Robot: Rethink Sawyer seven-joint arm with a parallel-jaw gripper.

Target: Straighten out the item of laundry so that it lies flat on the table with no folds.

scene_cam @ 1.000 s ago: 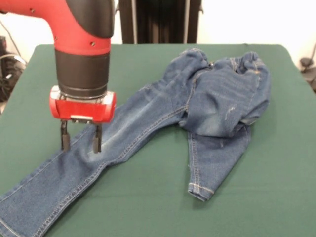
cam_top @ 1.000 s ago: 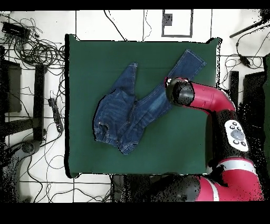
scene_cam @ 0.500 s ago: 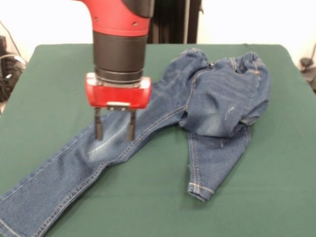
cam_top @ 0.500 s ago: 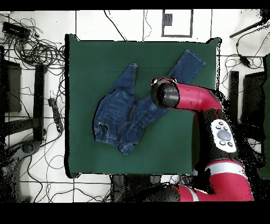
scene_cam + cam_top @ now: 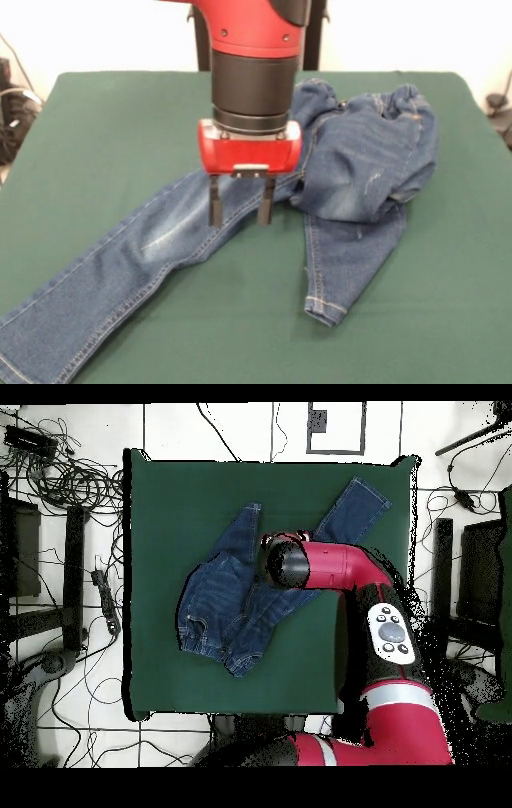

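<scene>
The item of laundry [image 5: 144, 256] is a small pair of blue denim jeans on the green table [image 5: 96, 136]. One leg runs straight out to the front view's lower left corner. The other leg [image 5: 344, 256] is short, and the waist part [image 5: 376, 152] is bunched and folded over it. My gripper [image 5: 241, 210] hangs open just above the upper thigh of the long leg, near the crotch, with nothing between its fingers. In the overhead view the arm's end [image 5: 287, 565] covers the gripper over the jeans [image 5: 215, 609].
Cables [image 5: 60, 474] and dark equipment lie on the floor left of the table [image 5: 330, 494] in the overhead view. More stands and cables [image 5: 455, 514] are at its right. The arm [image 5: 385, 624] crosses the table's right side.
My gripper has travelled along the long leg from mid-leg toward the crotch, rightward in the front view. It stayed open. The jeans have not moved.
</scene>
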